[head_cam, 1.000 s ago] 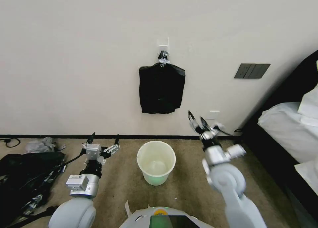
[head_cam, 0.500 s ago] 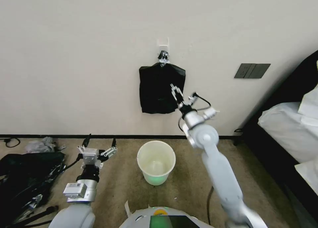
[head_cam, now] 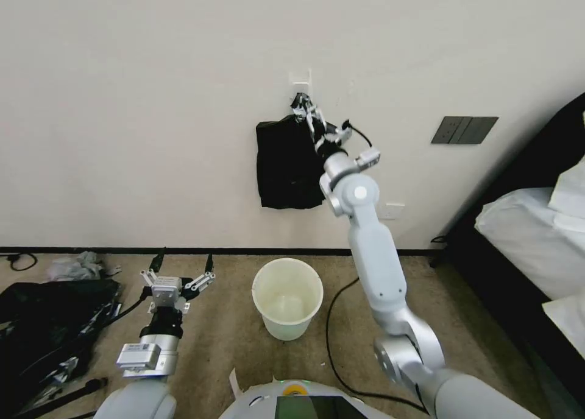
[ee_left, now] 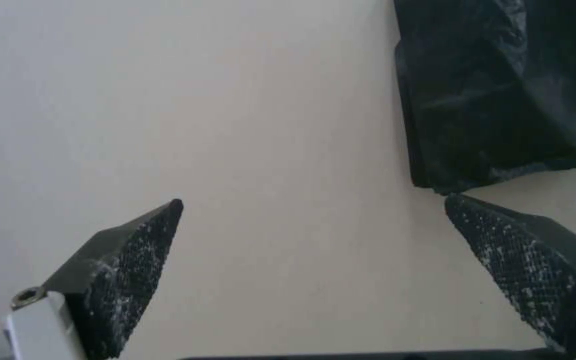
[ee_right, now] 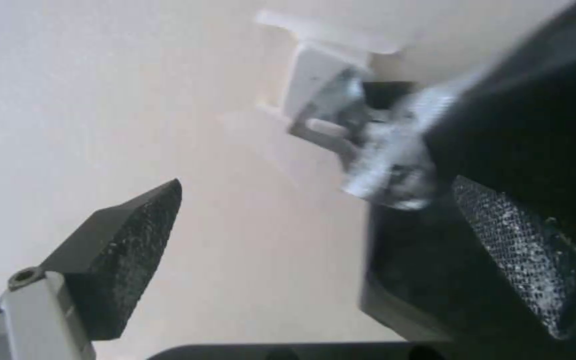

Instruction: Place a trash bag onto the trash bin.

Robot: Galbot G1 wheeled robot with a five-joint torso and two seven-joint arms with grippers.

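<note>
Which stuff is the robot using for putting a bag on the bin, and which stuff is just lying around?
For the job:
- black bags hanging from the wall hook
- trash bin on the floor
- right gripper, open at the bags' top
- left gripper, open, waiting low

Just lying about:
- dark heap
- bed
- wall switch

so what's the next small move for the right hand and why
Probably ease the right hand in and close on the bundle of black bags near its knot: its fingers are open beside the wall hook, holding nothing, and the trash bin is unlined.
</note>
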